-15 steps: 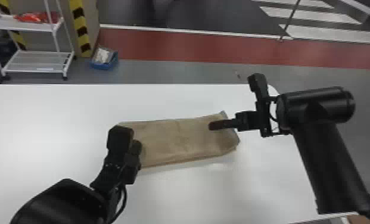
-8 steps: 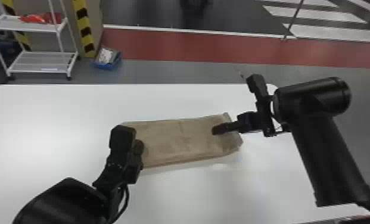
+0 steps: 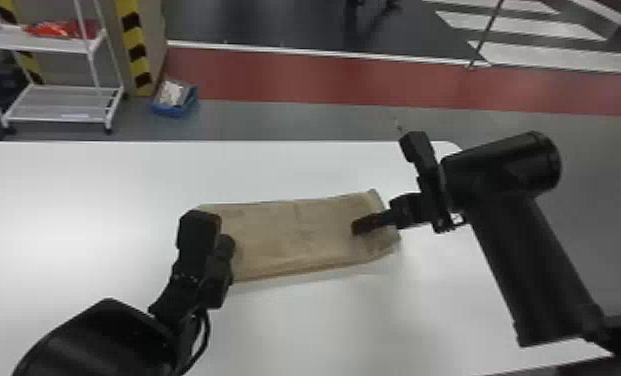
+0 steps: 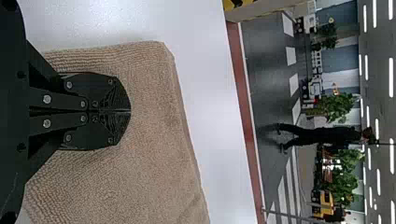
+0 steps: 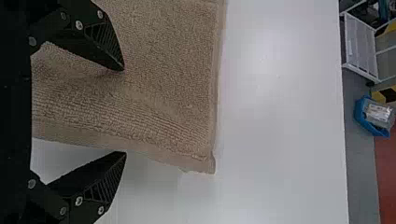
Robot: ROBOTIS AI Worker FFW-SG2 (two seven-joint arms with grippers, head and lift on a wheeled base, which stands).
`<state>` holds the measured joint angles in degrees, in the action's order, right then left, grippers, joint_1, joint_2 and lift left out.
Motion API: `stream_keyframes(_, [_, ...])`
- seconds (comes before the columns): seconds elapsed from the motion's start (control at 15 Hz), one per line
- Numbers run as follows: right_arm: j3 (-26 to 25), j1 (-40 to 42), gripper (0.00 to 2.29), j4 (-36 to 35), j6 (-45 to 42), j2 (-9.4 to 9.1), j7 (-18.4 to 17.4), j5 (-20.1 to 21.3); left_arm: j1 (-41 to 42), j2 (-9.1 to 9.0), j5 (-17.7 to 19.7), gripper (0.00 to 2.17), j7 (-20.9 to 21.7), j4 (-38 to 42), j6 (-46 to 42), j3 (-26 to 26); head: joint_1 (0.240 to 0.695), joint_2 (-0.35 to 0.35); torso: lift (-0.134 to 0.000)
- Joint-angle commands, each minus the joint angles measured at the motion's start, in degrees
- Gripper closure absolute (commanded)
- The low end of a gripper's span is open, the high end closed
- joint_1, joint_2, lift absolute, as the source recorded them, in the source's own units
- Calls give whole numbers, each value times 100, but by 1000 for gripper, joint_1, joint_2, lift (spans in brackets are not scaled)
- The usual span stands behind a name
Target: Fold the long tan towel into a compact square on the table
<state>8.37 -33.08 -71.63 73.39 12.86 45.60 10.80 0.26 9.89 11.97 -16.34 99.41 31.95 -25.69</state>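
At the far left of the head view, a white two-tier cart (image 3: 59, 102) is standing on the floor beyond the table, and a red bundle (image 3: 61, 30) is lying on its upper shelf. Just right of it, a black-and-yellow striped post (image 3: 136, 55) is rising, with a blue bin (image 3: 174, 109) sitting near its foot and carrying a pale packet (image 3: 171, 92).

On the white table (image 3: 74, 200), the left gripper (image 3: 226, 247) is hovering or resting at the left end of the tan towel (image 3: 294, 235); which of the two, I cannot tell. In the left wrist view, the left gripper (image 4: 130, 112) is keeping its fingers pressed together over the ribbed terry cloth, and whether they are pinching any of it I cannot tell.

The towel is lying flat in a long, layered band across the middle of the table, spanning the space between the two grippers. At its right end, the right gripper (image 3: 356, 227) is reaching in from the right. In the right wrist view, its fingers are standing wide apart, one over the towel, the other beyond the hemmed edge, over bare tabletop.
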Motion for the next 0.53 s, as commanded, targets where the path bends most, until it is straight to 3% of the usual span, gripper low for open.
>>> stream_keyframes(0.0, [68,-58,316,202,-224,-56,1,54,9,4,-63,2142,0,-1,0,3,695,-158,-125])
stream_keyframes(0.47, [7,-93,1102,193,-189,-56,247,-60,0,4,-63,2142,0,-1,0,12,695,-145,-125])
